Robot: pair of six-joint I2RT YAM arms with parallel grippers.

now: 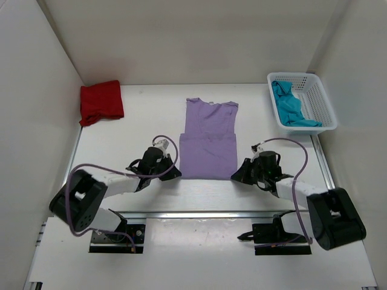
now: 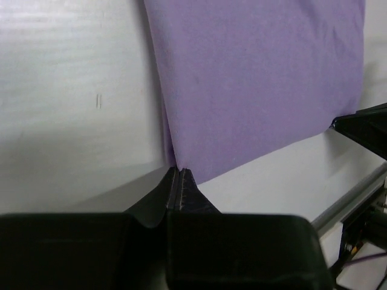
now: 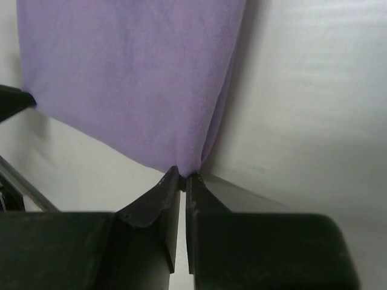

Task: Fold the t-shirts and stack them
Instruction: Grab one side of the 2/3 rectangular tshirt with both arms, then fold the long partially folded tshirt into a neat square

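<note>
Lavender soft fabric t-shirt (image 1: 209, 139) lies flat mid tabletop (image 1: 145, 115) — left gripper (image 1: 175, 174) pinches its near-left corner, right gripper (image 1: 234, 176) its near-right; dark red t-shirt (image 1: 101, 101) far-left corner, teal-blue t-shirt (image 1: 289, 106) in white plastic lattice basket (image 1: 318, 101) far-right corner

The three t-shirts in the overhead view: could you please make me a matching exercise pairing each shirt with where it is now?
Shirts:
1. dark red t-shirt
2. lavender t-shirt
3. teal t-shirt

Places:
A. heaped in the white basket, far right
B. lying at the far left corner of the table
C. spread mid-table, near corners pinched by the left gripper and right gripper

Pairs: 1-B, 2-C, 3-A
</note>
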